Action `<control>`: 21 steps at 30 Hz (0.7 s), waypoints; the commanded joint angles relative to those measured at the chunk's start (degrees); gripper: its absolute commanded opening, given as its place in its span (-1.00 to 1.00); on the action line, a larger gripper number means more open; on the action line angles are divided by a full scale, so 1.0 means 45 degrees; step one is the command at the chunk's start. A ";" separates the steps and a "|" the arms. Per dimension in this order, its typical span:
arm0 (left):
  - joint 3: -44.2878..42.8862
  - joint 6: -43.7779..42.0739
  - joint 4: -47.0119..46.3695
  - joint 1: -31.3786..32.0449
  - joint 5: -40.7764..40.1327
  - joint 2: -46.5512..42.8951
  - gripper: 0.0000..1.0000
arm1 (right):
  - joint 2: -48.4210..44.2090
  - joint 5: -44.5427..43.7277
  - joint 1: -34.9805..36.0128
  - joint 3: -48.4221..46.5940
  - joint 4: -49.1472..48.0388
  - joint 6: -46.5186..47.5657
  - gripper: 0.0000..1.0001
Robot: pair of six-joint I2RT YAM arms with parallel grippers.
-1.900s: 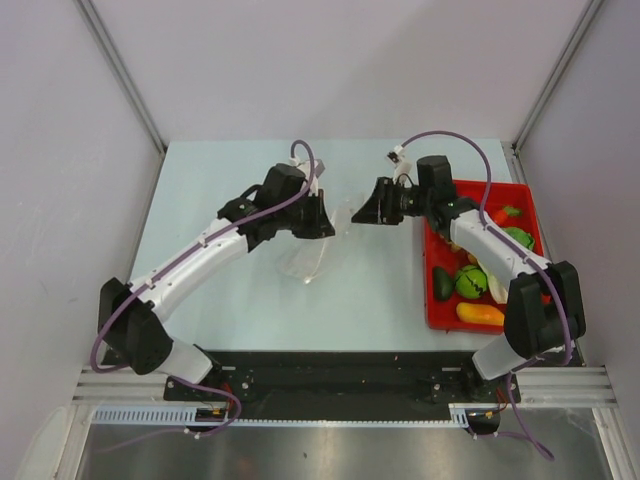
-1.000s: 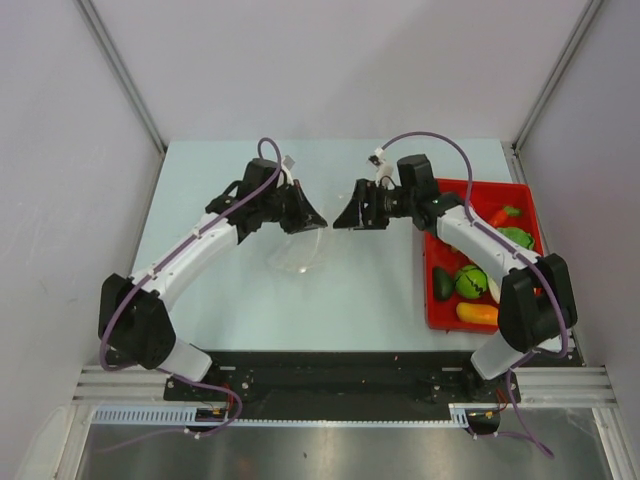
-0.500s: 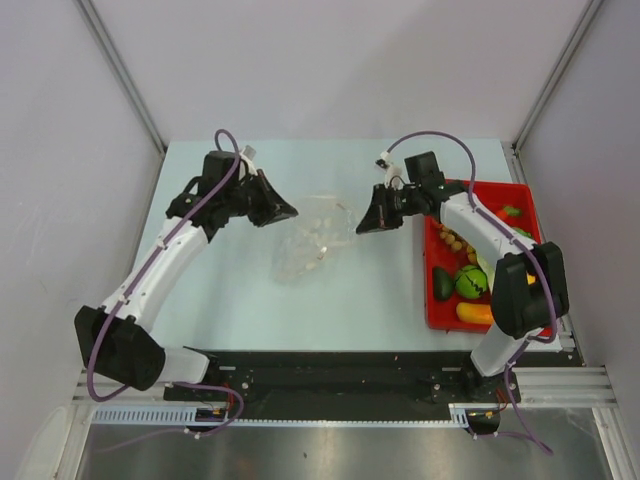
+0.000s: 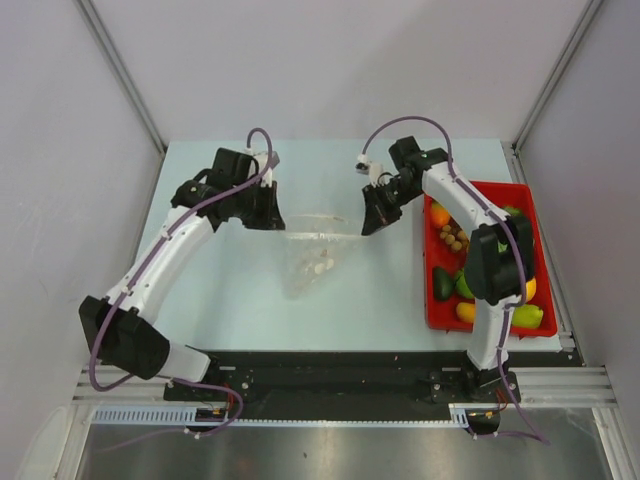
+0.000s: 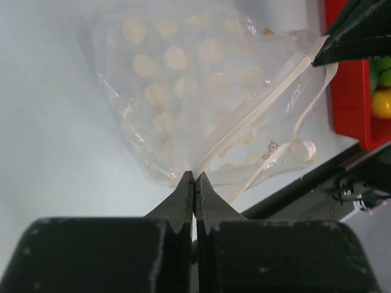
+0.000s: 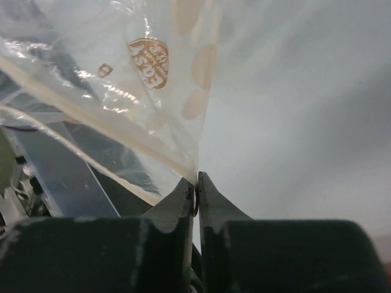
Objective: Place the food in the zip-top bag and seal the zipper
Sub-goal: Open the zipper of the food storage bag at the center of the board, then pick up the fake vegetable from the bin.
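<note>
The zip-top bag point(image 4: 312, 262) is held up left of the red tray point(image 4: 431, 312), apart from it, with its lower part sagging toward the counter point(image 4: 230, 290). The zipper point(image 5: 256, 113) is stretched between the two arms. The end of the strip farther from the tray is clamped in the left pincer point(image 5: 193, 183), its fingers pressed together on it. The end nearer the tray is gripped in the same way by the right pincer point(image 6: 196, 186). The food point(image 4: 440, 214) is seen lying inside the red tray.
</note>
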State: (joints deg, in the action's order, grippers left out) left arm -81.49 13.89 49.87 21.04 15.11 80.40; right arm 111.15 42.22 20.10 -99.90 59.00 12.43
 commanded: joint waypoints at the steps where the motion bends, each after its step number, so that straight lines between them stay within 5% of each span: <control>1: 0.0570 -0.0042 -0.0357 0.0032 0.1892 0.0550 -0.99 | 0.0164 -0.1041 0.0026 -0.0886 0.1752 0.1282 -0.67; 2: 0.0590 0.0366 -0.0784 0.0032 0.2456 0.0686 -0.99 | 0.0066 -0.1022 -0.0032 -0.0867 0.1790 0.1320 -0.59; 6: 0.0395 0.1384 -0.1353 0.0052 0.3144 0.1681 -0.99 | -0.0832 -0.1041 -0.0889 -0.0789 0.1888 0.1360 0.33; 11: 0.0375 0.2107 -0.1804 0.0324 0.3360 0.2113 -1.00 | -0.2936 -0.1373 -0.2527 -0.0789 0.1792 0.0565 0.72; 12: 0.0453 0.2186 -0.1920 0.0383 0.3321 0.2114 -1.00 | -0.3310 -0.1567 -0.2822 -0.0828 0.1443 0.0114 0.99; 18: 0.0687 0.2539 -0.2624 0.0559 0.3282 0.2113 -1.00 | -0.5612 -0.3612 -0.5771 -0.0830 0.0100 -0.2555 0.97; 21: 0.0979 0.2538 -0.2916 0.0579 0.3146 0.2016 -1.00 | -0.6300 -0.3930 -0.7077 -0.0553 0.0845 -0.1090 0.99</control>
State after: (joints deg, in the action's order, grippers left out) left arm -78.50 23.97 40.53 23.31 28.67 90.56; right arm 87.26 30.04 -6.37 -102.28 61.82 7.20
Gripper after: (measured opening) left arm 0.006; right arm 0.992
